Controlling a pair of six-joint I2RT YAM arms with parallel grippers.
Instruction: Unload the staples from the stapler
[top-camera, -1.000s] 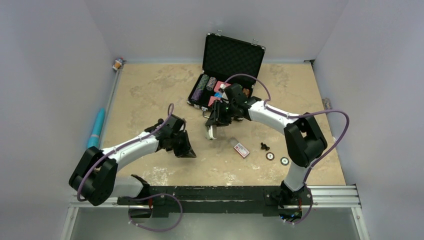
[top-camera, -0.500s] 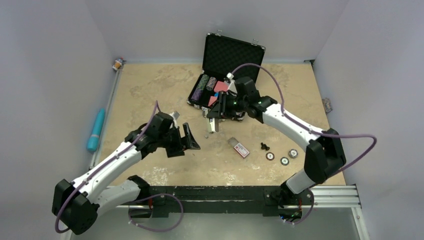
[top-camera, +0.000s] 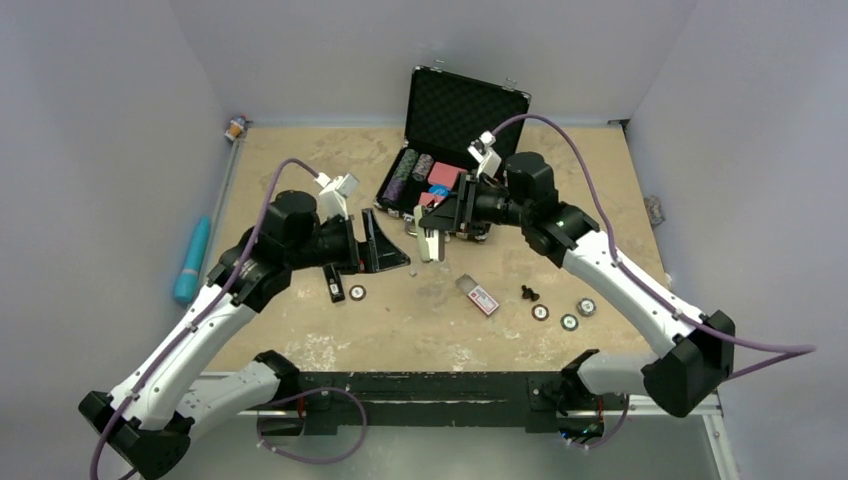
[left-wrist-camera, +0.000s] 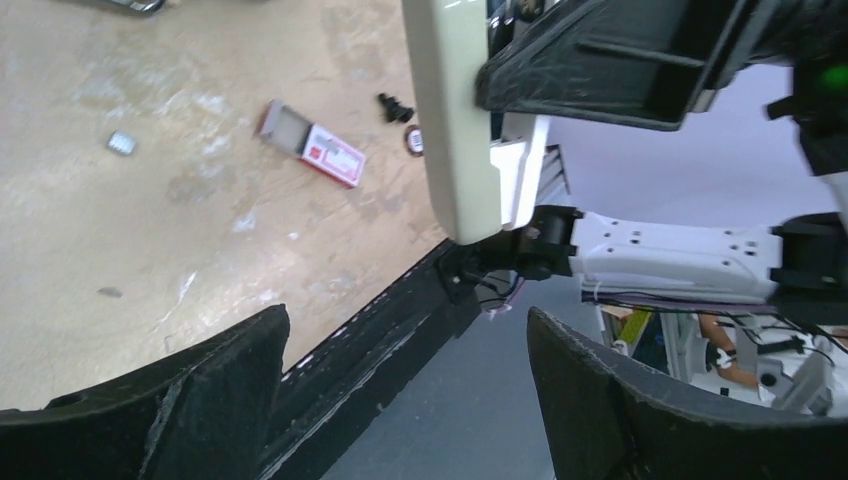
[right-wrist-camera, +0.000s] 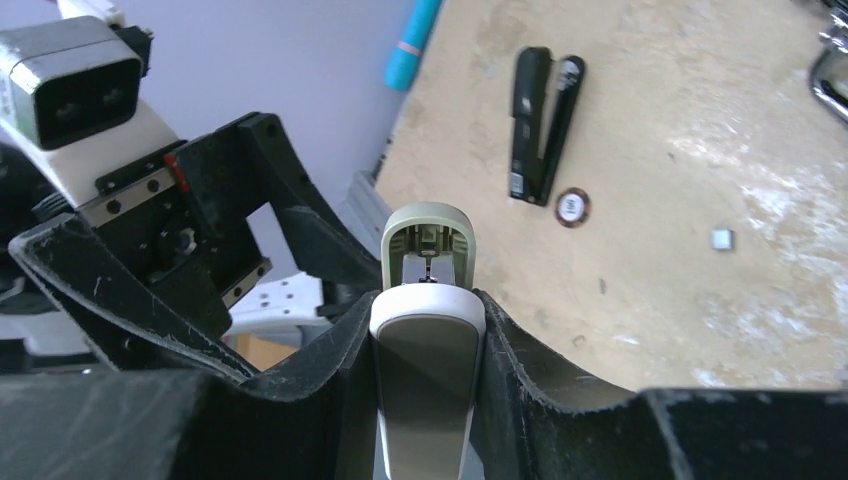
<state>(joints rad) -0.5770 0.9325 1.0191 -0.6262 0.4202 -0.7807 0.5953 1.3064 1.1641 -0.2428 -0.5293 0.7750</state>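
The black stapler (top-camera: 333, 283) lies flat on the table, left of centre, and shows again in the right wrist view (right-wrist-camera: 540, 125). No gripper touches it. My left gripper (top-camera: 392, 243) hovers above and to its right, jaws wide open and empty (left-wrist-camera: 405, 320). It faces my right gripper (top-camera: 440, 222), which is shut on a pale grey-green and white stapler-shaped tool (top-camera: 428, 247), held in the air between the two arms. That tool fills the space between the right fingers (right-wrist-camera: 428, 300) and looms close at the top of the left wrist view (left-wrist-camera: 455, 120).
An open black case (top-camera: 455, 130) of poker chips stands at the back. A red-and-white box (top-camera: 482, 298), a black screw (top-camera: 528, 293) and loose round discs (top-camera: 569, 322) lie right of centre. One disc (top-camera: 357, 293) lies beside the stapler, a small silver block (right-wrist-camera: 722, 238) nearby, a blue cylinder (top-camera: 192, 260) far left.
My left gripper has opened wide, risen and swung back toward the held tool, uncovering the black stapler and a disc. The right arm has risen, still gripping the pale tool.
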